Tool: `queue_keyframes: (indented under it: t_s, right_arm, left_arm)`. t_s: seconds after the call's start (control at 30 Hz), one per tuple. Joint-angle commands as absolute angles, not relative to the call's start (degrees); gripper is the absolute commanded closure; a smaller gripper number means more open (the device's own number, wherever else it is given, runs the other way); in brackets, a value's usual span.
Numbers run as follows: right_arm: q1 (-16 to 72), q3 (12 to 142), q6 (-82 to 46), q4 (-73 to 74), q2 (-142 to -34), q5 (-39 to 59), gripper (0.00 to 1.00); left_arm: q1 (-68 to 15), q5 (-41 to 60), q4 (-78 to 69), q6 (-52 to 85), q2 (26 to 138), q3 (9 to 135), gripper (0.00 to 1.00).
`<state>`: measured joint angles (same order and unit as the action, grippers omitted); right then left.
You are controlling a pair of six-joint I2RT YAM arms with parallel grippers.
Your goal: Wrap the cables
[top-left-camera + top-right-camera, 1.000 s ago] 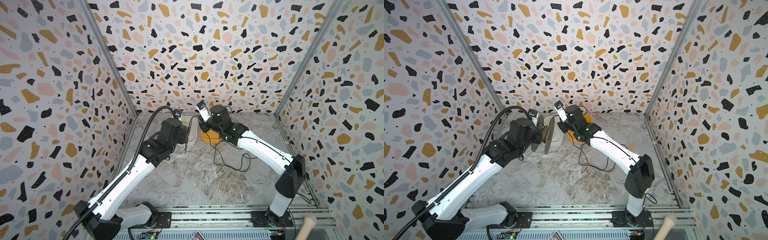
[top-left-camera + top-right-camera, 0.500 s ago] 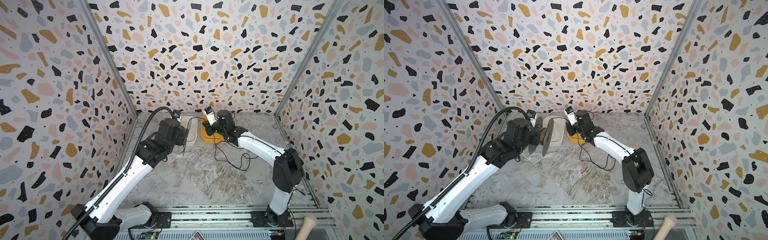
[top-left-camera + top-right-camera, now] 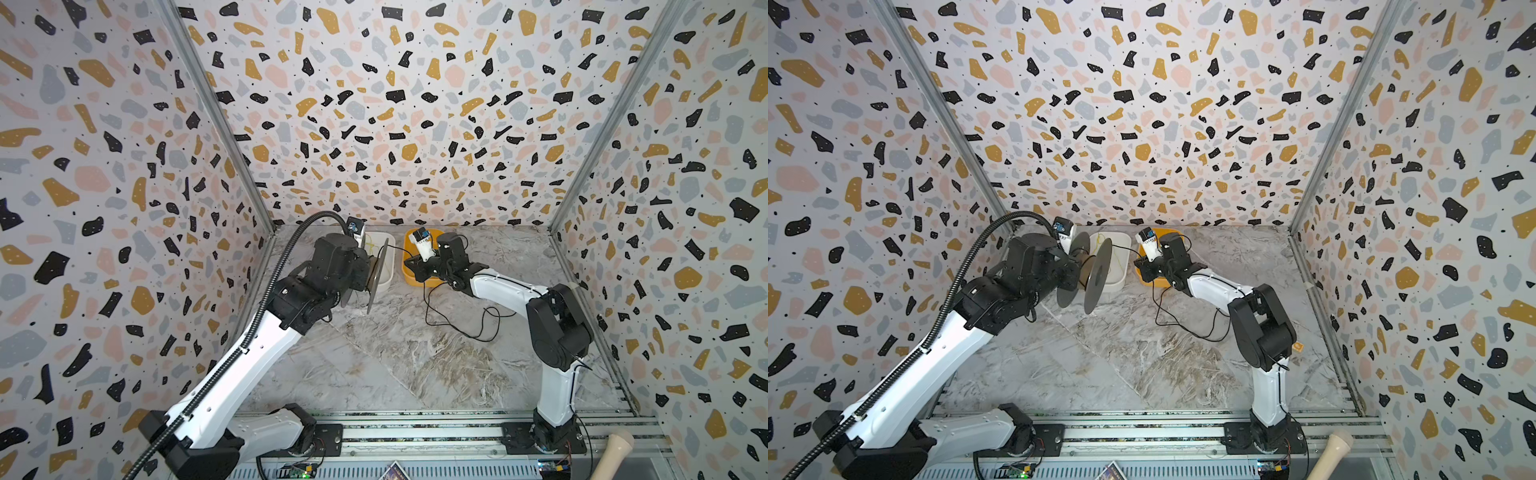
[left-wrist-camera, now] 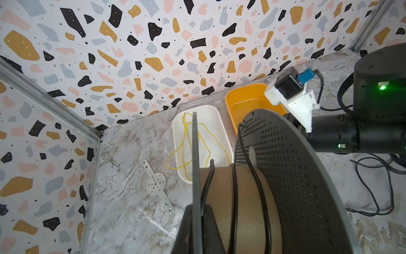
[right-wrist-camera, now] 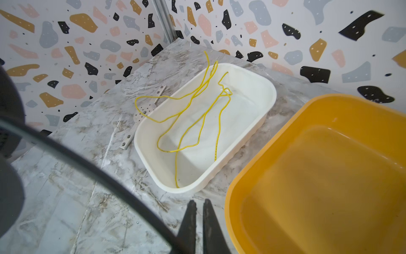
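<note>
Spool [image 3: 1098, 276] held up near the back wall, with black cable [image 5: 87, 165] strung across to the other gripper.

Clamps one thin flange of the spool in left gripper [image 4: 196, 207], jaws fully closed on it. Pinches the cable low in right gripper [image 5: 198, 203], tips bare and a slit apart; cannot see the pinch itself, cut off at the frame edge. Shows a few turns on the cardboard core, slack looped on the marble table [image 3: 395, 365]. Leaves open tabletop toward the front rail; crowds white tray [image 5: 252, 94] and orange tub [image 5: 270, 154] behind.
</note>
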<state>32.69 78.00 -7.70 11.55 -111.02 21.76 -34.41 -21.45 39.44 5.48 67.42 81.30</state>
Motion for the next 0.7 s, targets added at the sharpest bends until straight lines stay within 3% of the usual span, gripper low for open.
queue_keyframes:
  t_s: [0.0,0.1,0.43,0.67]
  right_arm:
    - [32.39,73.27,-9.03,14.36,-107.57,23.68,0.87]
    - [32.47,68.47,-9.30,16.60,-105.60,24.54,0.82]
    - [32.68,58.07,-8.28,21.55,-99.37,25.40,0.47]
    - [32.95,53.15,-7.82,23.63,-94.45,24.31,0.37]
  left_arm:
    - [-34.10,-22.34,34.45,7.46,67.34,86.88,1.00]
    - [-34.10,-20.34,34.32,8.11,67.98,88.88,1.00]
    - [-34.11,-18.98,35.48,8.41,68.29,92.98,1.00]
    - [-34.10,-18.53,35.92,8.57,68.21,92.78,1.00]
